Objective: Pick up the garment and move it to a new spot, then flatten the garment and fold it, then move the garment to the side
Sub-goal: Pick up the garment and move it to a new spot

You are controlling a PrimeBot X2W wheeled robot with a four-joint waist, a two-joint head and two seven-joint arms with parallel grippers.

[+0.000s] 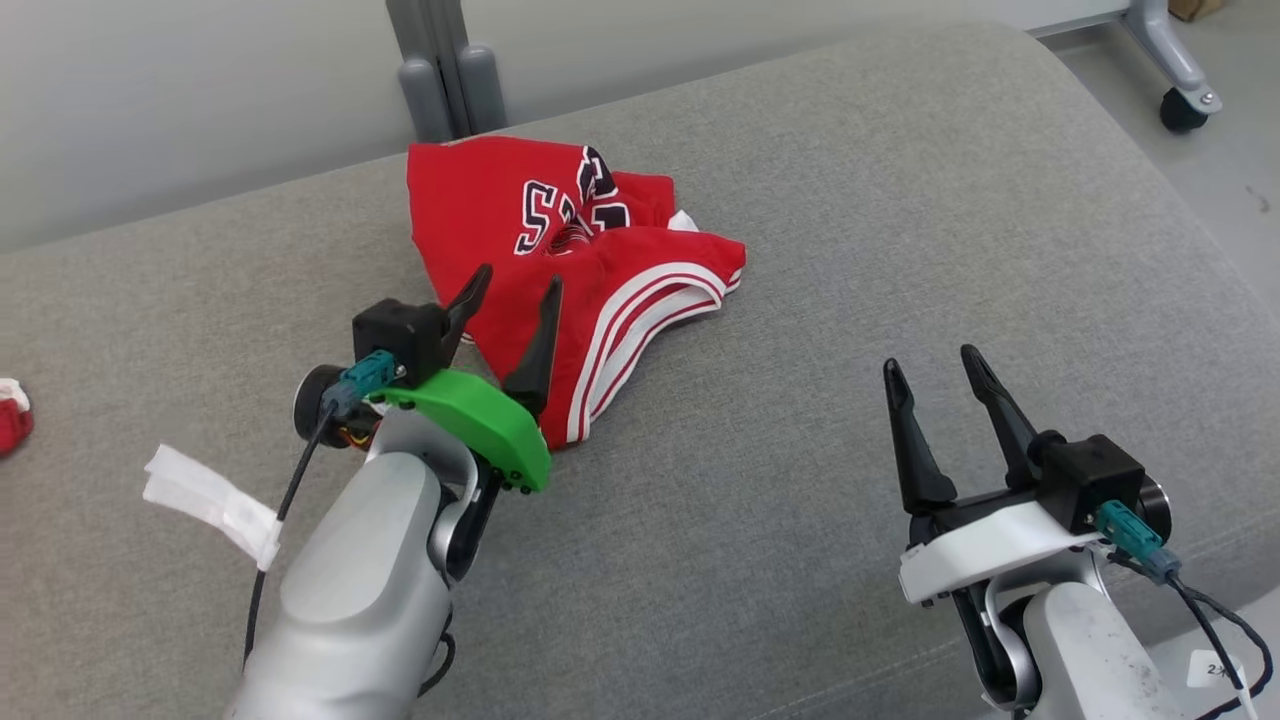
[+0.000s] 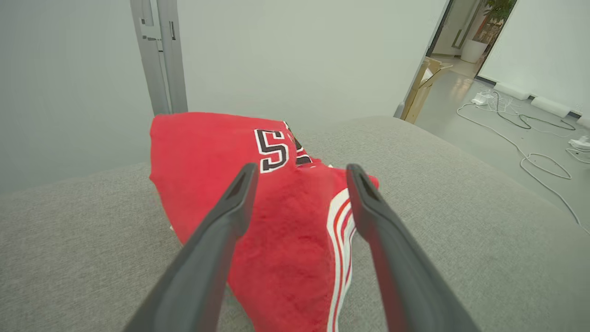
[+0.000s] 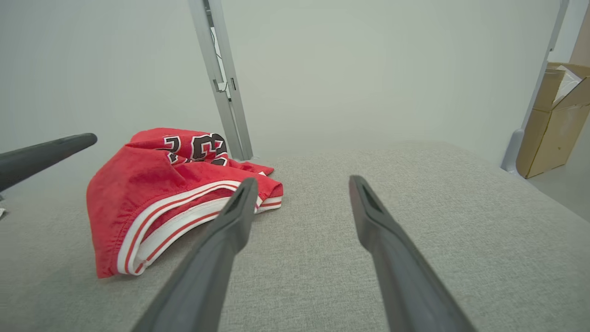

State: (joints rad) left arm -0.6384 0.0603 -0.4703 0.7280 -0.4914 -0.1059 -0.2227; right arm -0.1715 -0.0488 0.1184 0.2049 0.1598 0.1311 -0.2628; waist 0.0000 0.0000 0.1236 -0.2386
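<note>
The head view's left edge cut off a red-and-white object (image 1: 12, 415); you could not identify it. The garment (image 1: 570, 250) folded over its own numerals, so you read them only in part. The fingers of the left gripper (image 1: 518, 278) hid its lower-left edge.

Red, white-striped garment (image 1: 590, 285); grey upholstery (image 1: 900, 250)

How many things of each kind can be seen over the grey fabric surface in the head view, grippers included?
Crumpled red garment with white stripes: 1
Dark two-fingered grippers, the left gripper and the right gripper: 2
White strip: 1
Small red-and-white item, cut off by the left edge: 1
Total: 5
</note>
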